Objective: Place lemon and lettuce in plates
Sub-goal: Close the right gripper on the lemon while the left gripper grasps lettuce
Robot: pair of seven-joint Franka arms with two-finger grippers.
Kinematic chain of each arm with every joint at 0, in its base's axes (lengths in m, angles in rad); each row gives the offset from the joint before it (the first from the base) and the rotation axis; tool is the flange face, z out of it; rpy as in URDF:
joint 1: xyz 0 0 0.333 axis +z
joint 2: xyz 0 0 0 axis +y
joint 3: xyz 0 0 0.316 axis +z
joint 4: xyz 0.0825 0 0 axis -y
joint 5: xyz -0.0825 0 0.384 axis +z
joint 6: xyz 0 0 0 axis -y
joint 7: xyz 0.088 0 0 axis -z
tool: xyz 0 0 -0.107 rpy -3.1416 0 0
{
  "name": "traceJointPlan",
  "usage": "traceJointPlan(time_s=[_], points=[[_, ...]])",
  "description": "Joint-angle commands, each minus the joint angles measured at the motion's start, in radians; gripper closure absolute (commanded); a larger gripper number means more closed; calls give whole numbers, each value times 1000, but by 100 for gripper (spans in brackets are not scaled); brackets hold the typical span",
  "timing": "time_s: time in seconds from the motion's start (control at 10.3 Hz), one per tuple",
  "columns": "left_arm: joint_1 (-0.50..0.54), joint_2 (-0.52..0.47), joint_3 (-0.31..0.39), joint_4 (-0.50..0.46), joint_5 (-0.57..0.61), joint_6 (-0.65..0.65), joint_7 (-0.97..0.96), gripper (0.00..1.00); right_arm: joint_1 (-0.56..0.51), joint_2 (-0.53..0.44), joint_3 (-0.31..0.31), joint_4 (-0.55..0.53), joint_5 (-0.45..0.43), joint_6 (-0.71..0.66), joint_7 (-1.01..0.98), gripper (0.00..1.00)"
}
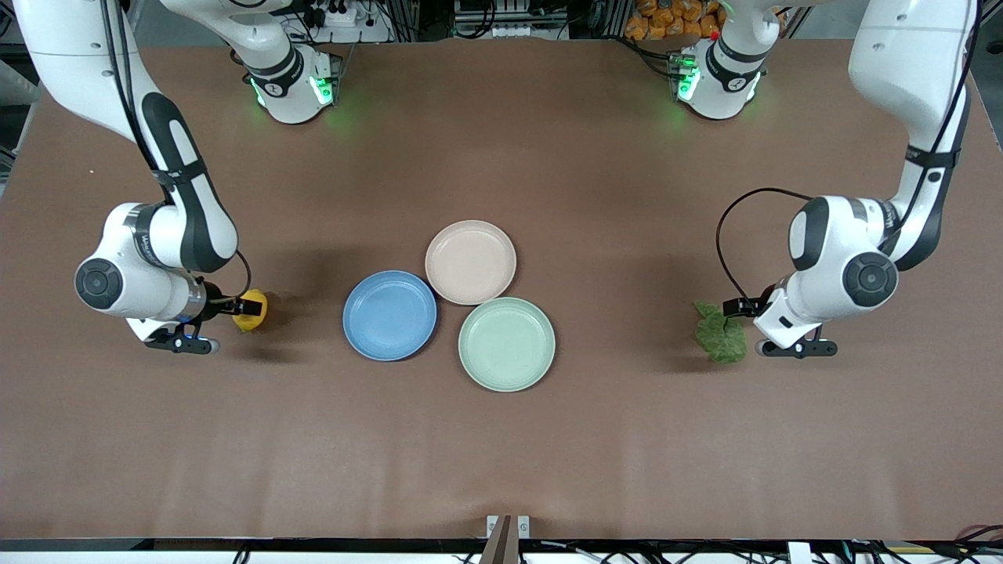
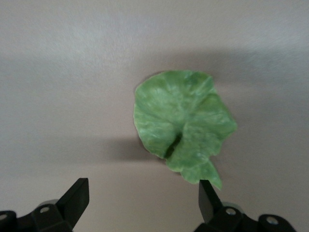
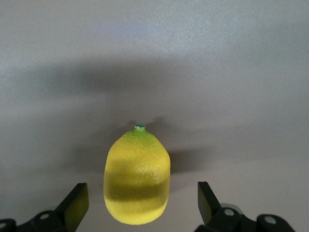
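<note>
**Three bare plates, one lemon, one lettuce leaf, two spread grippers**

Counted: three plates, one lemon, one lettuce leaf, two grippers. The blue plate (image 1: 389,315), the beige-pink plate (image 1: 470,262) and the mint-green plate (image 1: 506,344) sit clustered at the middle of the table (image 1: 501,439), rims touching or nearly so; the beige-pink one lies farthest from the front camera, the mint-green one nearest. Nothing lies in any of the three.

The right gripper (image 3: 140,205) is low at the right arm's end of the table, well apart from the plates. Its fingers (image 3: 77,203) are spread wide and hold nothing. The lemon (image 3: 137,175) lies on the table partly between the fingertips, its green stem end pointing away from the gripper, with clear gaps to both fingers. In the front view the lemon (image 1: 251,310) shows just at the gripper's tip, on the side toward the blue plate.

The left gripper (image 2: 142,200) is low at the left arm's end of the table, also well apart from the plates. Its fingers (image 2: 75,195) stand wide apart and grip nothing. The lettuce (image 2: 181,123) lies flat on the table just ahead of the fingertips, one pointed lobe reaching close beside one finger; whether it touches that finger I cannot tell. In the front view the lettuce (image 1: 721,334) lies beside the gripper, toward the mint-green plate
</note>
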Motion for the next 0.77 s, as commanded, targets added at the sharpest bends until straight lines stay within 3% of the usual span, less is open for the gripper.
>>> traceJointPlan(time_s=[0.0, 0.1, 0.19, 0.29, 0.39, 0.48, 0.58, 0.68], points=[[-2, 138, -13, 94, 14, 14, -22, 0, 4, 12, 3, 3, 21, 5, -4, 0], [0, 141, -13, 101, 17, 12, -23, 0, 3, 17, 3, 4, 21, 6, -4, 0], [-6, 147, -15, 104, 21, 12, -23, 0, 1, 25, 3, 6, 21, 6, -7, 15], [-6, 167, -16, 134, 23, 14, -23, 0, 3, 26, 5, 6, 21, 6, -7, 38], [-6, 167, -16, 142, 24, 12, -22, 2, 0, 28, 11, 6, 21, 6, -7, 50], [-6, 169, -16, 141, 24, 12, -22, 16, 1, 28, 11, 6, 21, 6, -7, 61], [-8, 170, -16, 142, 26, 14, -23, 33, 1, 26, 12, 9, 21, -1, -7, 79], [-14, 172, -16, 142, 26, 14, -23, 58, 3, 13, 23, 18, 21, -30, -5, 88]])
